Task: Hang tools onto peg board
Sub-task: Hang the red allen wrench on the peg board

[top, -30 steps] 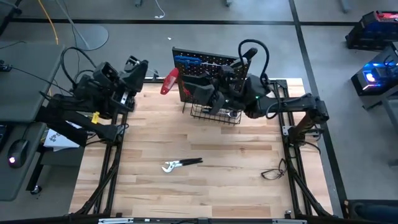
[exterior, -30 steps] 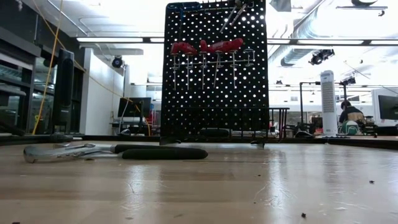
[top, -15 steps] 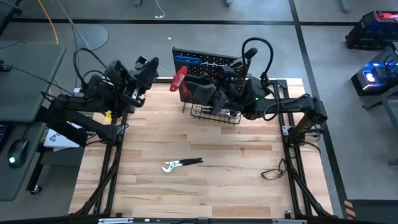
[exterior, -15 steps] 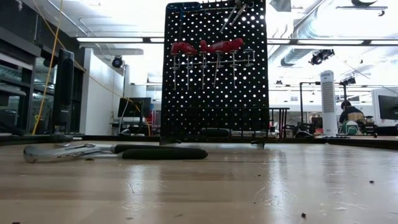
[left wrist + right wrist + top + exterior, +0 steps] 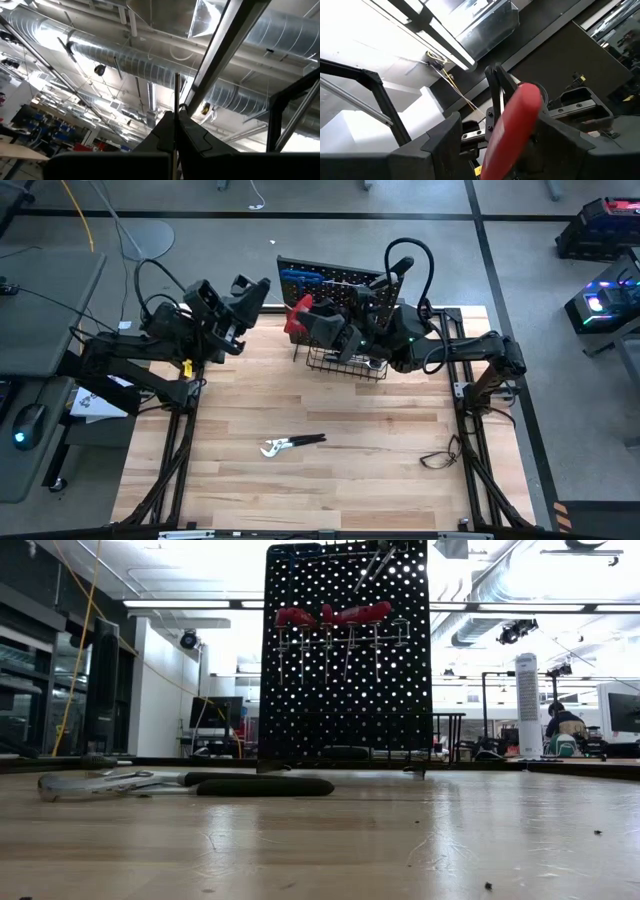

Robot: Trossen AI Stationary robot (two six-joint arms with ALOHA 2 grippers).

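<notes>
The left hand (image 5: 262, 292), clamped on a red-handled screwdriver (image 5: 298, 315), carries it between the other's open fingers to hand it over, while the right hand (image 5: 335, 332) waits spread beside the board's basket (image 5: 345, 363).

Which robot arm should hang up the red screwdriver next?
Probably the right: the left gripper is handing it the red screwdriver beside the peg board. The right gripper is open at the board.

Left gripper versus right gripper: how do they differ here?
The left gripper is shut on the red-handled screwdriver's shaft; the right gripper is open around its handle. The left gripper is off the peg board's left edge; the right gripper is in front of it. Both meet at one tool.
</notes>
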